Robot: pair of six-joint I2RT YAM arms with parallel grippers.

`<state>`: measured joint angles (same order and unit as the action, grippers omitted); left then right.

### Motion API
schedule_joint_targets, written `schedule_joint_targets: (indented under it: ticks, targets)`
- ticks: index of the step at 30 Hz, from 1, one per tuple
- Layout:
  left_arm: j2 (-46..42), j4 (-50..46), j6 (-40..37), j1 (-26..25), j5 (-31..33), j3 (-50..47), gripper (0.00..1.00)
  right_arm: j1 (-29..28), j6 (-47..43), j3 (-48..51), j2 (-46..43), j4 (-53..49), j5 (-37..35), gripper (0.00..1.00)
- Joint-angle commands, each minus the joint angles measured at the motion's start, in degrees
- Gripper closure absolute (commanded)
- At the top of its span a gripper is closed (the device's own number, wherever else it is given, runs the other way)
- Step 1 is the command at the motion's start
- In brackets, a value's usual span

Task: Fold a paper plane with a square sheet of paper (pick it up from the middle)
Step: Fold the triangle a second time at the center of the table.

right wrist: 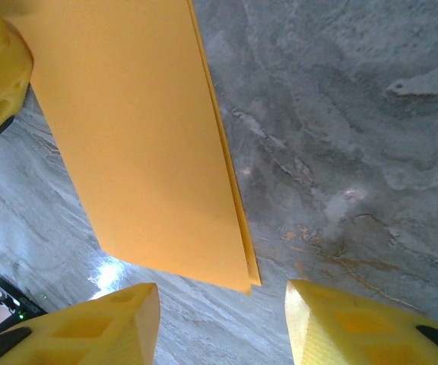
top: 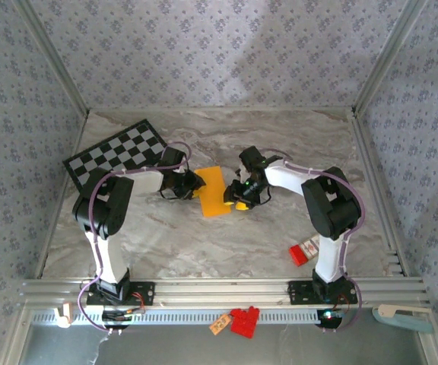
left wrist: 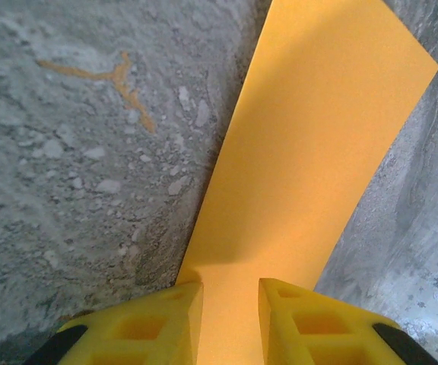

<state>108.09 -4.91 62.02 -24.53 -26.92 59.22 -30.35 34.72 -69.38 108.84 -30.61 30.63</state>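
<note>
The orange-yellow sheet of paper lies on the marble table between both grippers. It is folded double into a long rectangle, not a paper plane; two layers show at its edge. My left gripper is at the sheet's left end. In the left wrist view its yellow fingertips stand a little apart, resting on the paper that runs out between them. My right gripper is open at the sheet's right side. Its fingers are spread over bare table, just short of the paper's corner.
A black-and-white checkered board lies at the back left. A small red block sits by the right arm's base. Red pieces lie on the front rail. Patterned walls close in the table on three sides.
</note>
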Motion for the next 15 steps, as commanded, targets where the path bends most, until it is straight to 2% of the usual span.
schedule_joint_targets:
  ticks: [1,7,15]
  targets:
    - [2.56,-6.2,-0.96,-0.51,2.39,-0.57,0.73,-0.49,0.26,0.26,-0.87,-1.95,1.6,0.54]
    - [2.82,-6.37,-0.94,-0.51,2.48,-0.64,0.73,-1.15,-0.59,-0.26,0.3,-2.73,2.37,0.59]
    - [2.91,-6.64,-1.37,-0.48,2.31,-0.69,0.73,-1.55,-2.53,-0.91,1.7,-3.58,2.68,0.6]
